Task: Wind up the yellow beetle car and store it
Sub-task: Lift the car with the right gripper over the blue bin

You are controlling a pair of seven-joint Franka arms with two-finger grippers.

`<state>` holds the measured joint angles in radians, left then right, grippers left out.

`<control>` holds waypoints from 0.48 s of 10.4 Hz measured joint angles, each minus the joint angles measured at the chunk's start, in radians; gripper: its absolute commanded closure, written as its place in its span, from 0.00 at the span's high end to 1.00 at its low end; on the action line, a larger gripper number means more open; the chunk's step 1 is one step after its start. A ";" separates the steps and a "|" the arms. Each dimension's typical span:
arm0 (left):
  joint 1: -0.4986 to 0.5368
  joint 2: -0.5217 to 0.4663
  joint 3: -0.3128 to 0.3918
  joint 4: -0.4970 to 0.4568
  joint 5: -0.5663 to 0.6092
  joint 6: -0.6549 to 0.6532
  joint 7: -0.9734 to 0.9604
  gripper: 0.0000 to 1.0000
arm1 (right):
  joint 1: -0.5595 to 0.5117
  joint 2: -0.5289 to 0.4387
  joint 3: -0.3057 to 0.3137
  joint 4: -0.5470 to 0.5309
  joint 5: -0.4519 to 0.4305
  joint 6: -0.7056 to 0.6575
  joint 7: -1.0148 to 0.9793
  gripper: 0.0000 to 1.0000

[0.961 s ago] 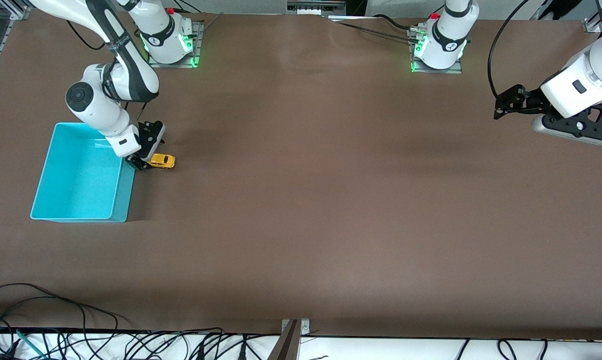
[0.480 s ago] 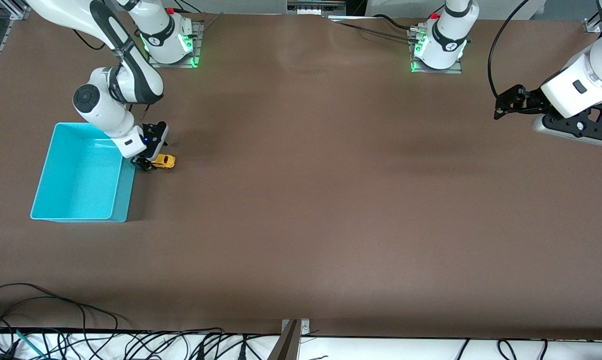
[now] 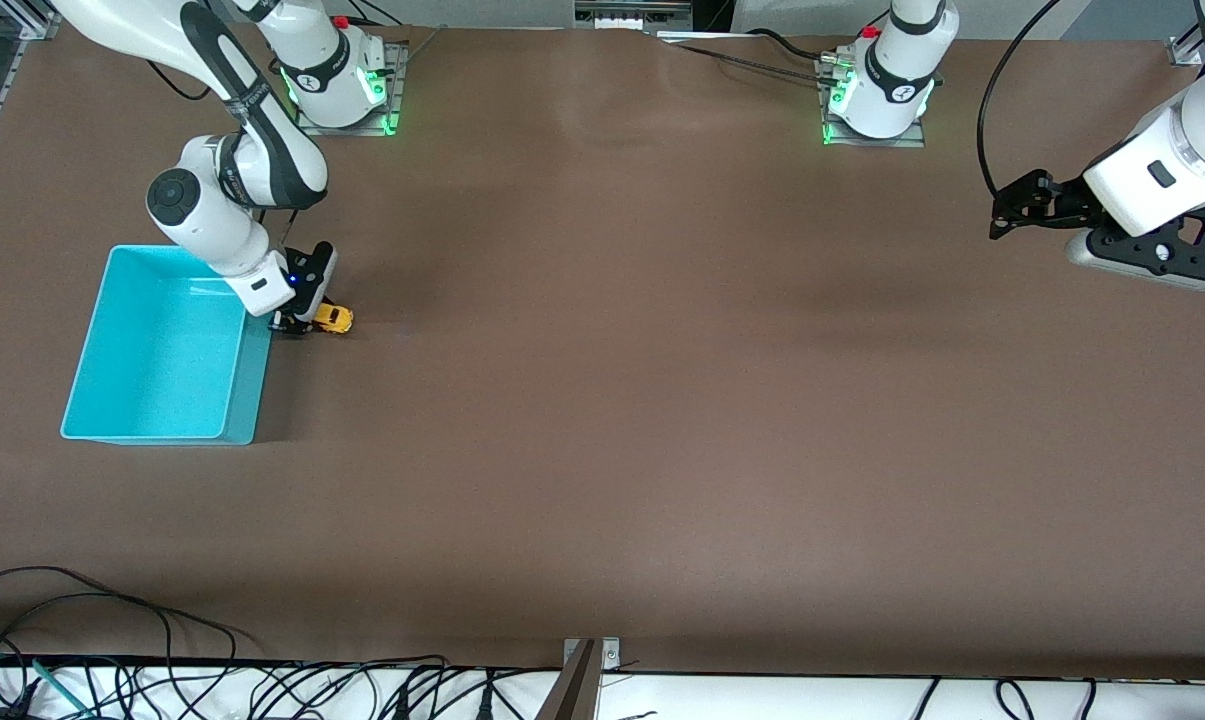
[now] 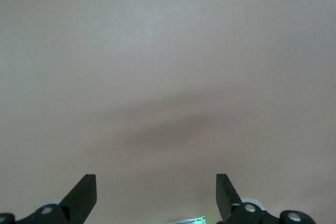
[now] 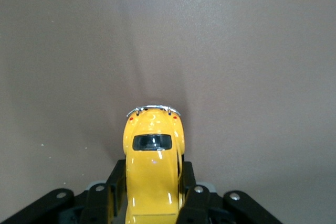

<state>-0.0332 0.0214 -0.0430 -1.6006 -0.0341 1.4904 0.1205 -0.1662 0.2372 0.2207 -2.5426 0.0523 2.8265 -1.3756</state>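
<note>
A: Start at the bin. What's different beside it?

B: A second ago the right gripper stood at the end of the car nearest the bin, with most of the yellow body showing. Now it has slid over the car, and the wrist view shows both fingers pressed against the car's sides: it's pinching the car.

A: And the car itself?

B: On the table just beside the bin, toward the left arm's end, wheels seemingly still down.

A: So?

B: I'd judge the grasp is made; dragging it backward to wind it, then putting it in the bin, comes next.

A: The left gripper?

B: Waiting in the air, well apart from the bin, fingers spread and empty.
</note>
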 measured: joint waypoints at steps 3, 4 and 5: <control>0.000 0.000 0.000 0.000 0.000 0.000 0.000 1.00 | -0.001 -0.077 0.019 0.055 0.000 -0.174 -0.004 0.00; 0.000 0.000 0.000 0.000 0.000 0.000 0.000 1.00 | -0.001 -0.107 0.030 0.091 0.000 -0.268 -0.004 0.00; 0.000 0.000 0.000 0.000 0.000 0.000 0.000 1.00 | -0.002 -0.132 0.037 0.129 0.000 -0.362 -0.004 0.00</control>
<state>-0.0333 0.0215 -0.0427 -1.6006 -0.0341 1.4900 0.1205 -0.1684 0.1051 0.2573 -2.4137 0.0523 2.4642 -1.3792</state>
